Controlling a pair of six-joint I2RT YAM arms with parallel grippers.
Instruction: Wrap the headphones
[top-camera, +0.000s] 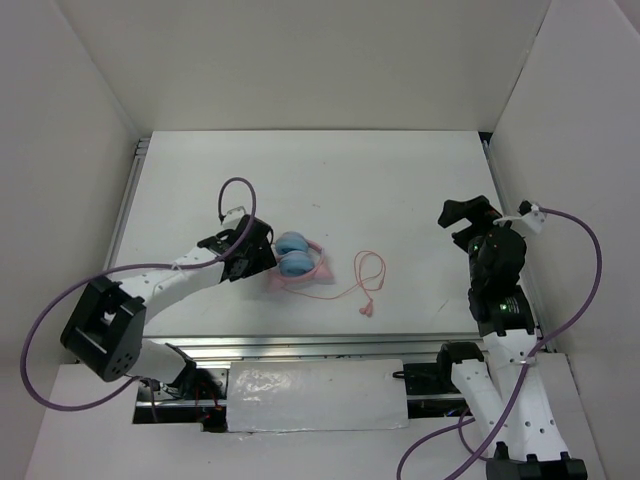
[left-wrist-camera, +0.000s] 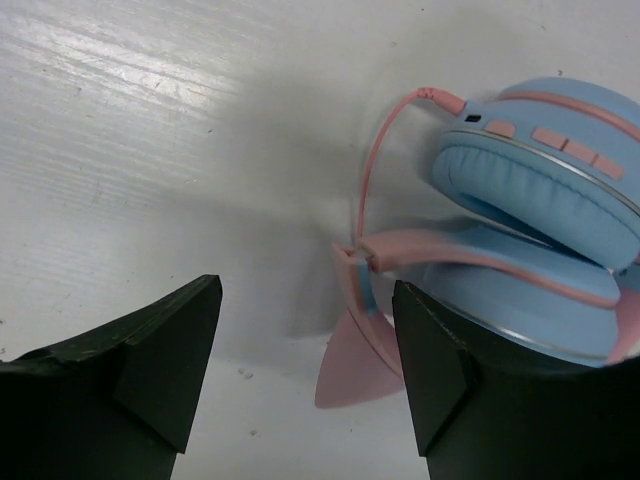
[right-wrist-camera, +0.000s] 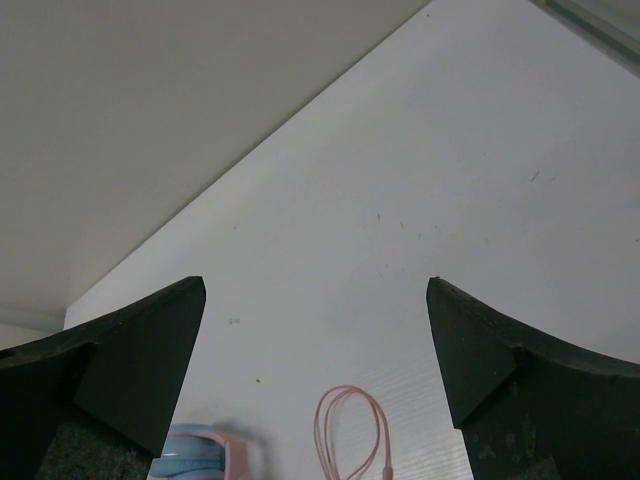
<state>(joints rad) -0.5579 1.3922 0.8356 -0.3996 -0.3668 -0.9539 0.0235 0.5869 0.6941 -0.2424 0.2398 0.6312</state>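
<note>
A: Both spread wide?
B: Yes. The light blue, pink-banded cat-ear headphones (left-wrist-camera: 540, 190) lie on the white tabletop (top-camera: 400, 180) just beside the left pincer (left-wrist-camera: 305, 290), well apart from the right pincer (right-wrist-camera: 315, 290).

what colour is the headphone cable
Pink. The thin cable lies looped just right of the headphones, clearest in the top view.

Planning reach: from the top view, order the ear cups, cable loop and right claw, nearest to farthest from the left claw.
1. ear cups, just beside the left claw
2. cable loop, middle, further right
3. right claw, far right side
</note>
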